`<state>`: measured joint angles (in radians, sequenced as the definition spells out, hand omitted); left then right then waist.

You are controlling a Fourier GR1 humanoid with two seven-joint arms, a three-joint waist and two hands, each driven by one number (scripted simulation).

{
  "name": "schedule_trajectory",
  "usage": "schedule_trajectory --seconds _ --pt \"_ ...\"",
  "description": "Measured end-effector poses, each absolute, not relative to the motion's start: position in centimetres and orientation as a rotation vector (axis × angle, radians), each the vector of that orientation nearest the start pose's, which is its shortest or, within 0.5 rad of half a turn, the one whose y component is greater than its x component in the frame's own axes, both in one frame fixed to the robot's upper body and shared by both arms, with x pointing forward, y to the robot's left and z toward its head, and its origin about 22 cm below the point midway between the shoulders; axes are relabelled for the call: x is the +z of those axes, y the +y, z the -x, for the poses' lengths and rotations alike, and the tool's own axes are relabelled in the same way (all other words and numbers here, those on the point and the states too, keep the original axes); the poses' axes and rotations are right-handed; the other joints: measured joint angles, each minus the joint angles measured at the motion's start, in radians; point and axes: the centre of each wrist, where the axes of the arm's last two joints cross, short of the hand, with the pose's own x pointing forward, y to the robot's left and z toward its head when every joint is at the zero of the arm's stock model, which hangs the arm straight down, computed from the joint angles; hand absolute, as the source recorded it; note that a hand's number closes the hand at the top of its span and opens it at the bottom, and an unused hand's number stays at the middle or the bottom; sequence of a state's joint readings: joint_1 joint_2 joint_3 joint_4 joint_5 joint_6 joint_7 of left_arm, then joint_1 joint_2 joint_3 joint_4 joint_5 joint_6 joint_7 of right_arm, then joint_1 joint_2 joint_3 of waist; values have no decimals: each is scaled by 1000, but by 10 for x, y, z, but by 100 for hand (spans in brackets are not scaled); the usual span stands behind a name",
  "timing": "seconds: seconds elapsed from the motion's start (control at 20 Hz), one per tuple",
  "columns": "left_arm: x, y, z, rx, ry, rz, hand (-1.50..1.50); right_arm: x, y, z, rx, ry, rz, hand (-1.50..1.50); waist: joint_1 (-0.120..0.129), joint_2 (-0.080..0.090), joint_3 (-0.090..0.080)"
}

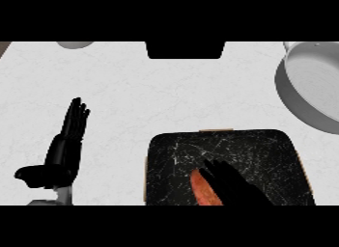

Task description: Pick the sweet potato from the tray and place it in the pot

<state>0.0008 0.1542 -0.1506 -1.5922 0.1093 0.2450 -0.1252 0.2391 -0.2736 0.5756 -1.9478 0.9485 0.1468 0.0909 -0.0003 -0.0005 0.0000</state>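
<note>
An orange-red sweet potato (pixel 204 190) lies on the black marbled tray (pixel 272 149) near its lower edge. My right hand (pixel 233 185) is over the tray with fingers stretched out, resting against the sweet potato's right side and hiding part of it. The fingers look straight, not curled round it. A grey pot (pixel 321 87) sits at the upper right, partly cut off by the view's edge. My left hand (pixel 66 144) stays open at the left, fingers up, away from the tray.
A black block (pixel 185 49) sits at the counter's far edge in the middle. A grey round object (pixel 75 44) shows at the top left. White counter lies between the tray and the pot.
</note>
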Motion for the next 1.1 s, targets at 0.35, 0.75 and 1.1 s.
schedule_trajectory --seconds 0.35,0.75,1.1 --pt "6 233 -238 40 -1698 -108 0 29 -164 -154 1275 -1637 496 150 -1 -2 -1" --pt "4 228 -242 39 -1700 -116 0 25 -160 -157 1244 -1744 557 150 -3 -6 -7" --pt "6 225 -246 34 -1713 -102 0 29 -178 -183 1033 -1655 789 150 7 10 -2"
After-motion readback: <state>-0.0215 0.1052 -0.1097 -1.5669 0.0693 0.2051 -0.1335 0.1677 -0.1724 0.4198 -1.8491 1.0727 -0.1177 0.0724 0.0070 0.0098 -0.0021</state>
